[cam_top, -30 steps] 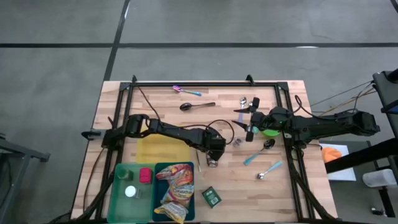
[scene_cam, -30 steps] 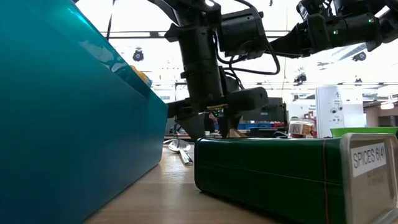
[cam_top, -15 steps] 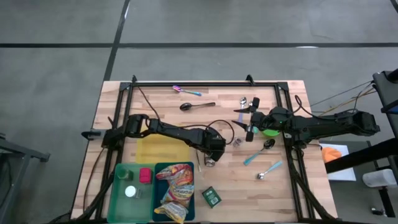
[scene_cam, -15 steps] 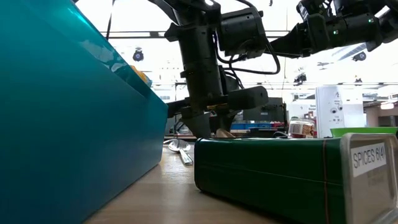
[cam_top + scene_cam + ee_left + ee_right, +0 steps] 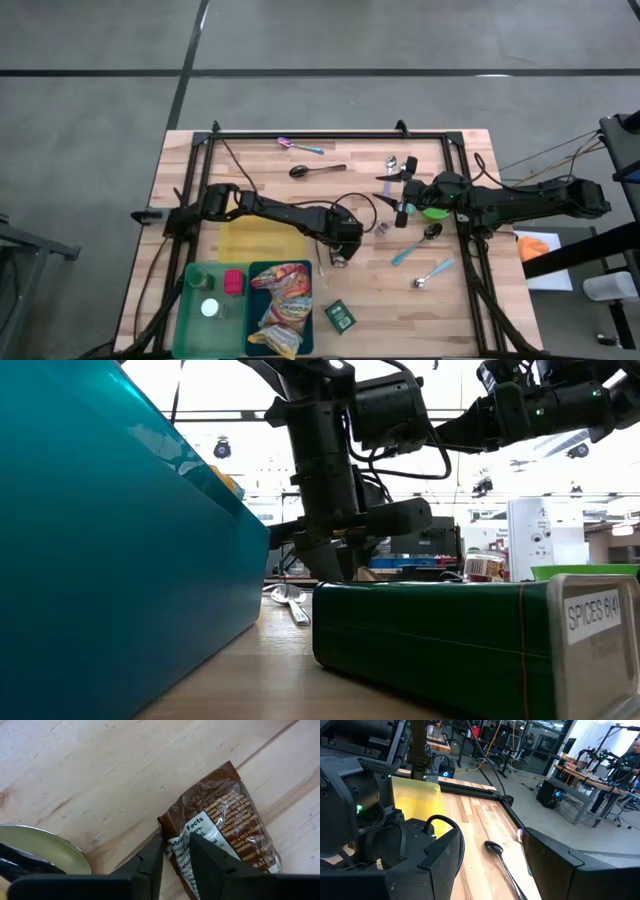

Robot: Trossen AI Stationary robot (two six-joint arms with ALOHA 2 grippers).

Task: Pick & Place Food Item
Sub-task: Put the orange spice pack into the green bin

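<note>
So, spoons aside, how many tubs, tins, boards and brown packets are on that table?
Tubs: 2, a green tub and a teal tub
Tin: 1
Board: 1
Packet: 1
Total: 5

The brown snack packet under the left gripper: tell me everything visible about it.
The brown snack packet is a small, glossy, crinkled foil pouch with a white nutrition-facts panel and fine orange print. It lies flat on the wooden table, near the middle, just beyond the teal bin. The left gripper has its dark fingers closing on the packet's near edge. Nothing else touches it.
</note>
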